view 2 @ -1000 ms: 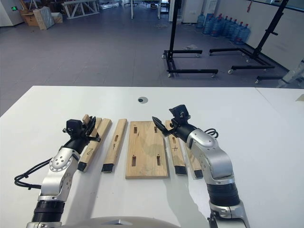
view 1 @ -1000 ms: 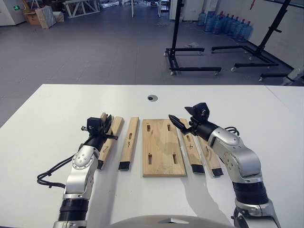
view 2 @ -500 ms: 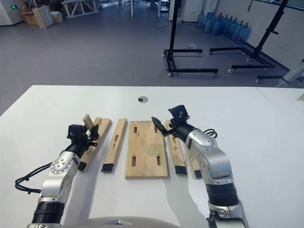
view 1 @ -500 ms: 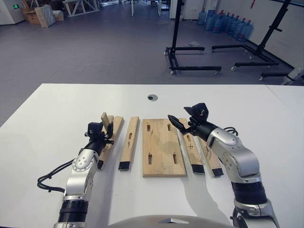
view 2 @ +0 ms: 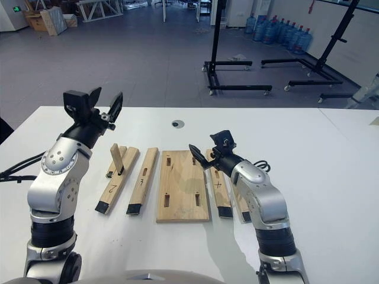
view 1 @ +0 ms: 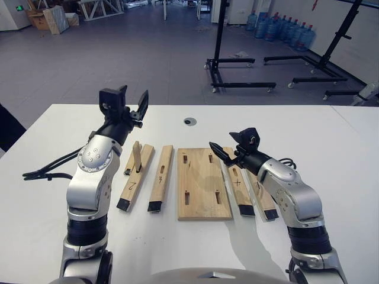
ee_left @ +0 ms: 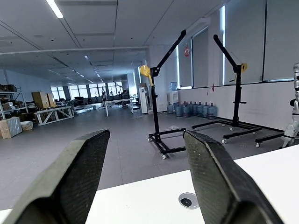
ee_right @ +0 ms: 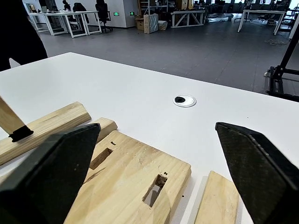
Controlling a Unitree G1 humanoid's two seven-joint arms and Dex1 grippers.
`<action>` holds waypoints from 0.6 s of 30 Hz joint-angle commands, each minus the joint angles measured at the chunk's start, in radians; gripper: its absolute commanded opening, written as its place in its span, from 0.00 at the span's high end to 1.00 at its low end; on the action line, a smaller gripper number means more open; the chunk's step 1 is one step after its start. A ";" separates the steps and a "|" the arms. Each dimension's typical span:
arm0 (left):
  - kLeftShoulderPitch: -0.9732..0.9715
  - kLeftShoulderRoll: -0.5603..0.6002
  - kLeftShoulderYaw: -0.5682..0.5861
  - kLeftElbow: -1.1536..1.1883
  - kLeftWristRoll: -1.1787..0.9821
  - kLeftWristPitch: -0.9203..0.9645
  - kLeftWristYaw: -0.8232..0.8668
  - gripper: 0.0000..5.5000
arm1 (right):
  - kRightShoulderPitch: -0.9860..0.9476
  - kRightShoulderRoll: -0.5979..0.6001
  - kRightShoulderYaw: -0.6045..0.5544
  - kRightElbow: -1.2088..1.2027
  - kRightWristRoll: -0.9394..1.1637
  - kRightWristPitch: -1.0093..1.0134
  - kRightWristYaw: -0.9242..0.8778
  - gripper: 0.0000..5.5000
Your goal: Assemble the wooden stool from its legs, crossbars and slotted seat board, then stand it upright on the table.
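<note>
The slotted seat board lies flat at the table's middle. Left of it lie two legs. A short crossbar stands nearly upright on the outer one. Two more legs lie right of the board. My left gripper hangs open and empty well above the table, behind the left legs. Over the board's far right corner my right gripper is open, holding nothing. In the right wrist view the board sits between its fingers.
A second short wooden piece lies against the outer left leg. A round grommet hole marks the white table behind the parts. Black wheeled stands are on the floor beyond.
My left gripper has let go of the crossbar, leaving it standing on the outer left leg, and risen high and back. The right arm has not moved.
</note>
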 commanded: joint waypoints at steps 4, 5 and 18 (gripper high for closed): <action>-0.087 -0.001 -0.026 0.019 0.035 0.080 0.032 0.47 | -0.013 0.005 0.001 0.000 -0.002 -0.005 -0.007 0.17; -0.079 -0.001 -0.028 0.031 0.039 0.076 0.032 0.47 | -0.014 0.005 0.001 0.001 -0.001 -0.005 -0.006 0.17; 0.075 -0.019 -0.009 0.361 0.063 -0.216 -0.005 0.47 | -0.025 0.006 -0.018 0.005 0.021 0.006 0.002 0.17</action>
